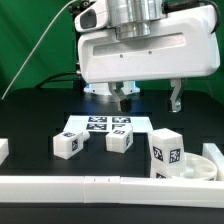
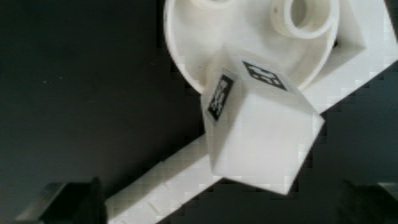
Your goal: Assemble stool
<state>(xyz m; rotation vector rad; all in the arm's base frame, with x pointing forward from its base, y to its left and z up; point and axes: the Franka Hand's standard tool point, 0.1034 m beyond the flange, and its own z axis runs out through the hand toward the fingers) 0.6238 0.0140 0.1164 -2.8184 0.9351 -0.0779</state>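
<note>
The stool's round white seat [image 1: 200, 168] lies at the exterior view's right, next to the front border bar. One tagged leg [image 1: 165, 152] stands at the seat's rim and overlaps it. In the wrist view this leg [image 2: 260, 135] covers part of the seat [image 2: 231, 45]. Two more legs [image 1: 67, 143] [image 1: 120, 140] stand apart in front of the marker board. My gripper [image 1: 150, 98] hangs open above the table, well clear of the leg, with nothing between its fingers. In the wrist view the gripper [image 2: 222, 205] shows only dark fingertips [image 2: 71, 200] at the frame's edge.
The marker board [image 1: 100, 124] lies flat behind the two loose legs. A long white border bar [image 1: 90, 185] runs along the front, seen also as the bar [image 2: 160, 190] under the wrist camera. A short white bar end [image 1: 3, 150] sits at the exterior view's left.
</note>
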